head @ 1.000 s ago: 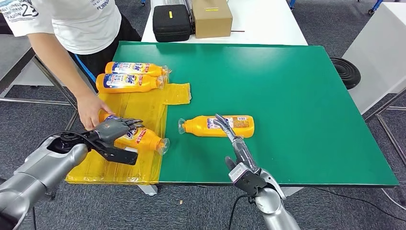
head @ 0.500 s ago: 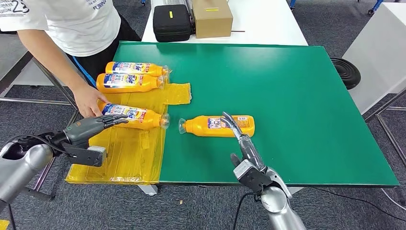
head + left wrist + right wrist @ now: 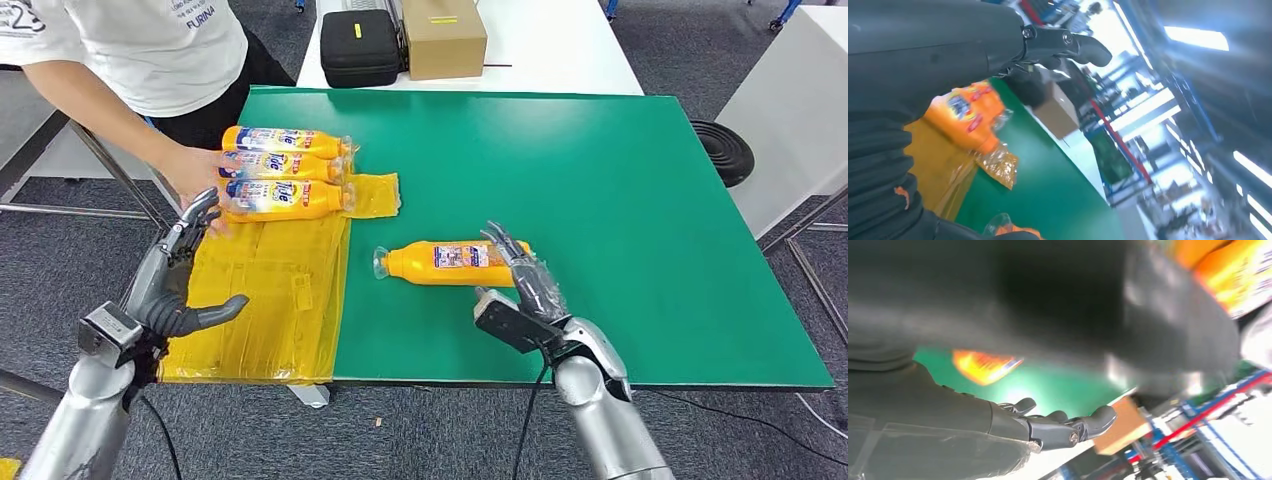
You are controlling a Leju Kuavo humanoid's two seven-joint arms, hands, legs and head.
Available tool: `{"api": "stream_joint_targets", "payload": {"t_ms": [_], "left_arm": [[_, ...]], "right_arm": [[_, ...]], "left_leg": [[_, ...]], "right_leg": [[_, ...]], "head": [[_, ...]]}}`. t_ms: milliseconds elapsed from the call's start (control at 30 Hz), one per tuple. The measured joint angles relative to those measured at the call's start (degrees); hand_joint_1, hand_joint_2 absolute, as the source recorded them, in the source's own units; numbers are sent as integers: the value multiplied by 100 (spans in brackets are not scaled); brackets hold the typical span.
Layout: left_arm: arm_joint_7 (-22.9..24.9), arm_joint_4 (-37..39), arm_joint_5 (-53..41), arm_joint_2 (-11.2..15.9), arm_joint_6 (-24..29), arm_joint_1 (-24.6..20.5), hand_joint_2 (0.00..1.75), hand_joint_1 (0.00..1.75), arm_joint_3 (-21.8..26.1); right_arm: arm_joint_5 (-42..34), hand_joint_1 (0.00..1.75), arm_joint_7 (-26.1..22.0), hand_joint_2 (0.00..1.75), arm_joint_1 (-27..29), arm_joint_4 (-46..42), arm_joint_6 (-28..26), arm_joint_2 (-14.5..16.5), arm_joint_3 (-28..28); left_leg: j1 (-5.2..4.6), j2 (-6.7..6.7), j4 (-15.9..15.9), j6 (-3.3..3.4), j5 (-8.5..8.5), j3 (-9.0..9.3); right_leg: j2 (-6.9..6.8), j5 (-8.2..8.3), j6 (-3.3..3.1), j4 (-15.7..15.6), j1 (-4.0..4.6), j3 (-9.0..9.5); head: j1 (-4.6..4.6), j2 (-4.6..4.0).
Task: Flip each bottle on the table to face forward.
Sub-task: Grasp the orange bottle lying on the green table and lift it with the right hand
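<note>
At the left of the head view the left hand [image 3: 170,285] is raised over the near-left edge of the yellow plastic sheet [image 3: 270,300], fingers spread and pointing away from the robot, thumb stuck out over the sheet; it holds nothing and touches no bottle. Just beyond its fingertips a person's hand [image 3: 190,170] rests against the bottom ends of three orange bottles [image 3: 280,170] that lie side by side, touching one another, at the far end of the sheet on the green table [image 3: 620,200]. Their long axes run left to right across the table, caps pointing right toward the table's middle, and printed labels show on their upper sides. In the left wrist view one of these bottles shows beside the dark palm, with crumpled plastic film by its cap end. Further right, on bare green surface just off the sheet's edge, the single orange bottle [image 3: 450,262] lies on its side, its long axis also left to right, its clear cap at the left end toward the sheet and its base at the right; a small-print label faces up. The right hand [image 3: 525,275] is above that base end, fingers stretched out flat and slightly apart over the bottle's right end; they are well above it and do not press on it, and they are not closed around it. Behind the green table a black case [image 3: 358,45] and a cardboard box [image 3: 443,35] stand on a white table [image 3: 560,50].
</note>
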Motion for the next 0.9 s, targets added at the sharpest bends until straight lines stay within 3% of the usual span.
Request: {"api": "stream_joint_targets", "payload": {"t_ms": [200, 300, 467, 633, 900], "left_arm": [[754, 125, 60, -615, 465, 307, 175, 0, 671], [834, 248, 56, -839, 650, 450, 175, 0, 884], [938, 372, -91, -1085, 1003, 585, 175, 0, 1052], [926, 491, -173, -1269, 1245, 724, 175, 0, 1087], [984, 705, -117, -1359, 1318, 678, 175, 0, 1087]], "right_arm": [[499, 0, 366, 175, -603, 784, 139, -283, -21], [629, 0, 418, 175, -994, 1258, 197, -462, -15], [796, 0, 495, 175, -1577, 2017, 417, -676, 80], [962, 0, 422, 175, -2596, 3120, 836, -875, 373], [1049, 0, 387, 175, -3605, 4215, 1318, -881, 953]], "left_leg": [[0, -2, 0, 1, 1, -1], [0, -6, 1, 4, 4, -3], [-3, -7, 1, 5, 4, -10], [-3, -7, 2, 8, 7, -11], [-2, -7, 2, 9, 9, -10]], "right_leg": [[0, 3, 2, 0, 1, 1], [-5, 3, 3, 0, 1, 2], [-6, 5, 5, 1, -1, 1], [-7, 6, 7, 1, -1, -1], [-7, 7, 8, 3, 1, -1]], "head": [[-3, 0], [1, 0], [-4, 0], [-3, 0], [-3, 0]]}}
